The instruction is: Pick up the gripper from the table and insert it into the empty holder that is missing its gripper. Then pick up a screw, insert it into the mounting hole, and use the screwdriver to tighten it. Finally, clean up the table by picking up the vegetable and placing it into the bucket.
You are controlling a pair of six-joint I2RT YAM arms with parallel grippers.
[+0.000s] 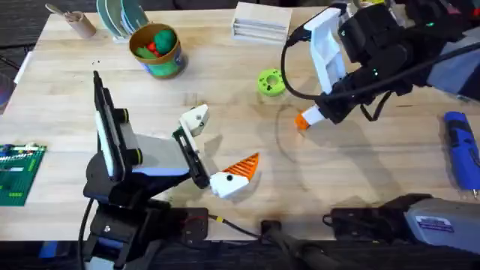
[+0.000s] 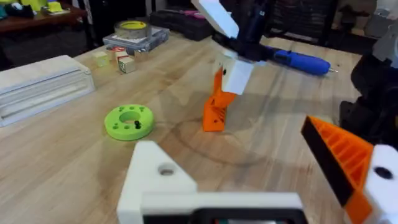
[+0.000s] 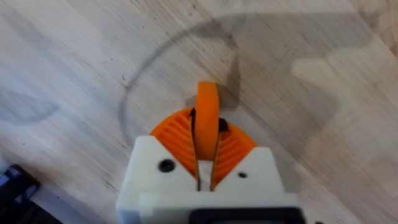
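While the left pincer (image 1: 214, 154) rests spread at the table's (image 1: 360, 180) left-middle, its bare white holder (image 1: 196, 120) stands apart from its orange-tipped finger. Farther back sits the bucket (image 1: 157, 51) with green and red toys inside, then a green disc (image 1: 270, 82). Right of it, the right pincer (image 1: 309, 118) pinches a small orange wedge (image 3: 207, 121) just above the wood. The screwdriver (image 1: 461, 146) lies far right.

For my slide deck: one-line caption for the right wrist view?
Right gripper shut on the small orange ribbed plastic wedge, held above the wooden table.
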